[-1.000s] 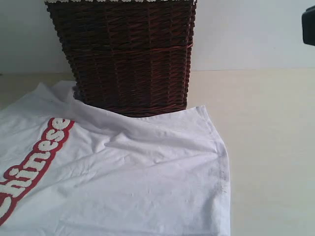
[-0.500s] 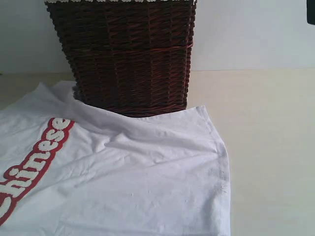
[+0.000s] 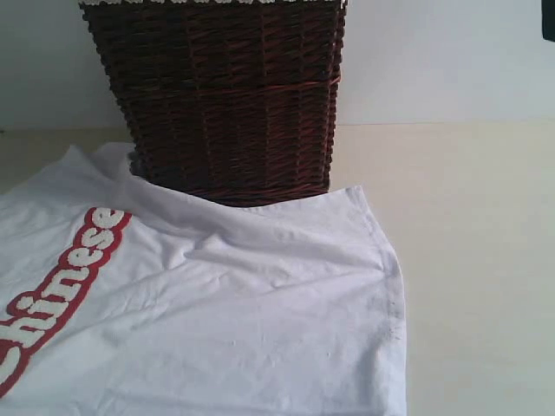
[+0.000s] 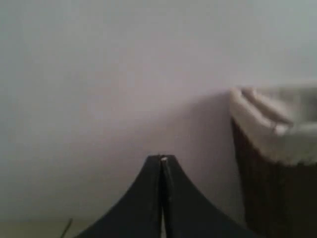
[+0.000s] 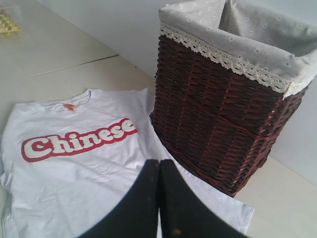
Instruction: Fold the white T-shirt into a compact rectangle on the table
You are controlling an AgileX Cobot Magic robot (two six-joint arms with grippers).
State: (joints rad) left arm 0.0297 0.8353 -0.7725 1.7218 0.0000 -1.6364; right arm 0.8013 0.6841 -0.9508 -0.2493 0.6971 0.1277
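Note:
The white T-shirt [image 3: 217, 321] lies spread face up on the table [image 3: 477, 260], its red-outlined lettering [image 5: 74, 140] showing and an orange neck tag [image 5: 70, 105] at the collar. One edge runs up against the foot of the basket. My right gripper [image 5: 159, 162] hangs shut and empty in the air above the shirt's lower part, near the basket. My left gripper [image 4: 161, 158] is also shut and empty, raised and facing a pale wall beside the basket's rim. Neither gripper touches the cloth.
A tall dark brown wicker basket [image 3: 225, 95] with a pale lace-trimmed liner [image 5: 237, 34] stands at the back, against the shirt. A small yellow object [image 5: 9, 24] lies far off on the table. A dark arm part [image 3: 548, 22] shows at the exterior view's upper right edge.
The dark arm part at the upper right edge of the exterior view has risen and mostly left the picture. The shirt and basket have not moved.

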